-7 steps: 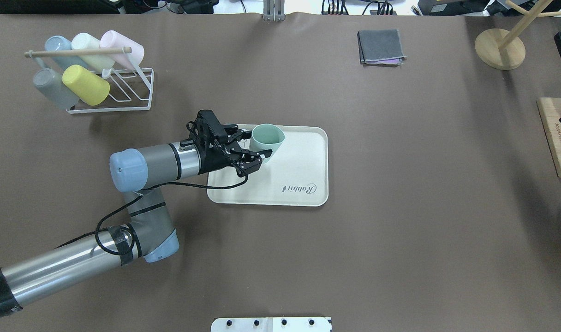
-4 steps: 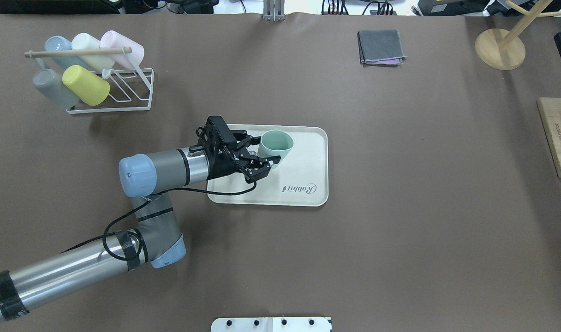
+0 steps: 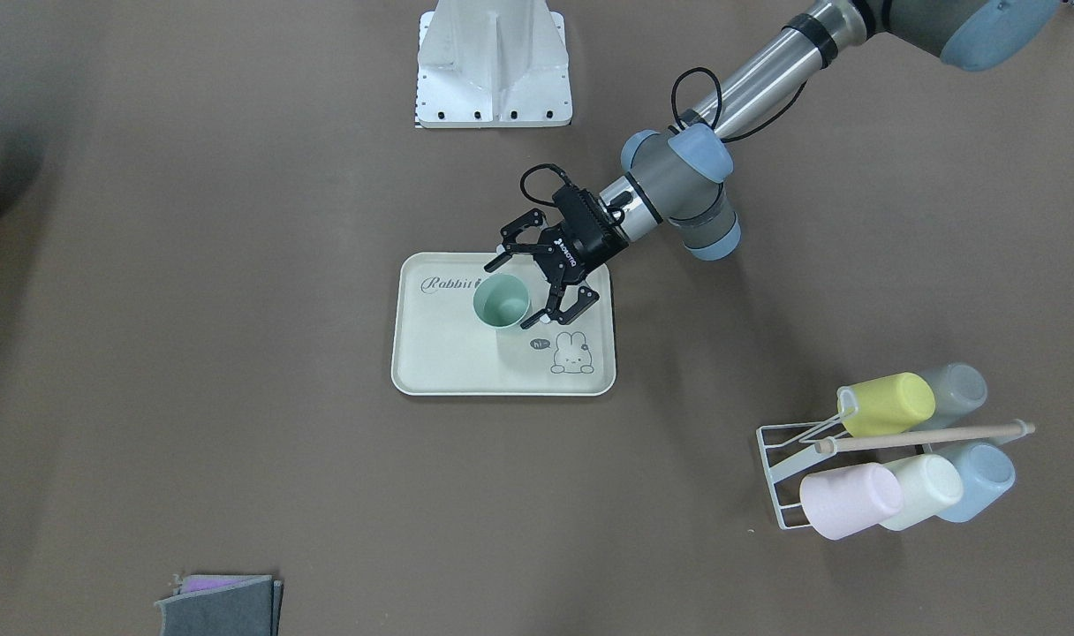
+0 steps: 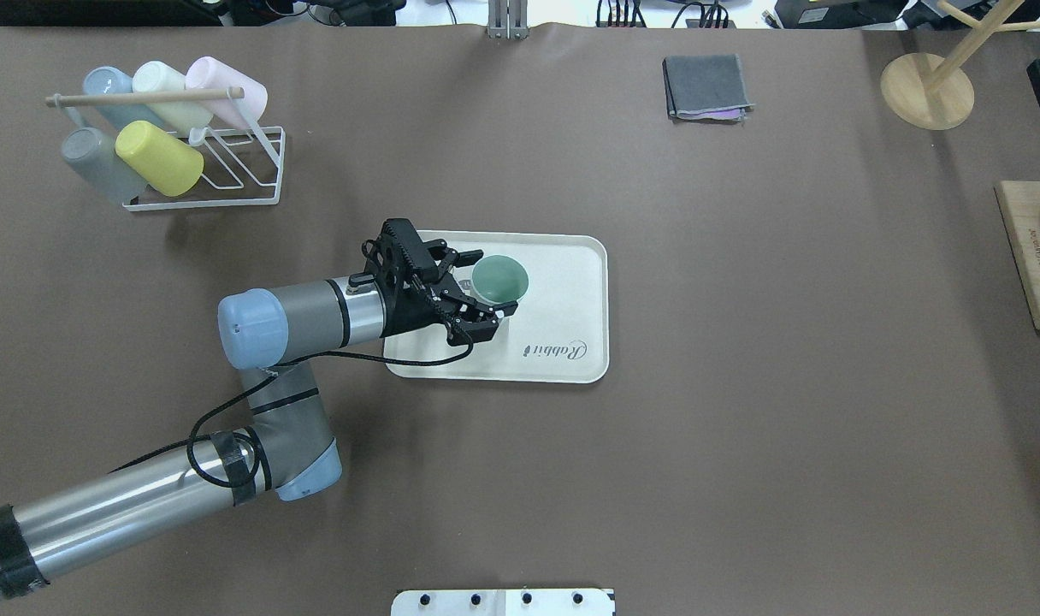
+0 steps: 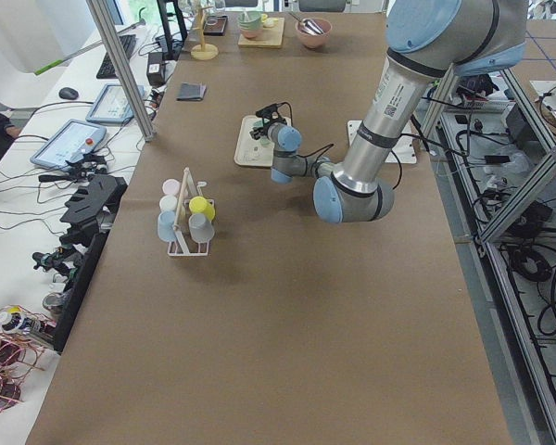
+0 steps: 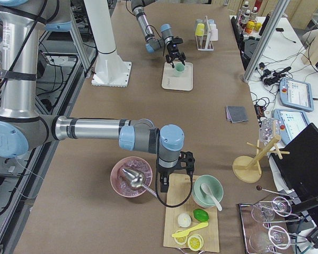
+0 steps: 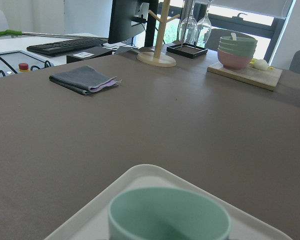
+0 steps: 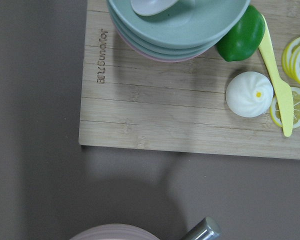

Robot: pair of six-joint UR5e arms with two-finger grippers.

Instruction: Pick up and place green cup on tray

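overhead exterior view: the green cup [image 4: 499, 279], a small matte sage-teal plastic tumbler with no handle, stands upright, mouth up, on the tray [image 4: 571, 282], a cream rectangular tray with rounded corners, a raised rim and "rabbit" script. the cup sits in the tray's far half, toward the left arm's side (the exterior front-facing view puts it between the script and a small bunny drawing). the left gripper [image 4: 488, 284], black and two-fingered, reaches in low over the tray's short edge with its jaws spread wide, one finger on each side of the cup; whether either pad touches the wall i cannot tell. the left wrist-mounted view catches only the cup's rim, low in the foreground. the right gripper [image 6: 175, 182] hangs well apart over a bamboo cutting board [image 8: 190, 115] at the table's other end; it shows only in the exterior right view, its fingers spread wide. a white wire rack [image 4: 229, 171] with five pastel cups [image 4: 158, 157] on it stands on the brown table [image 4: 742, 385], away from the tray.
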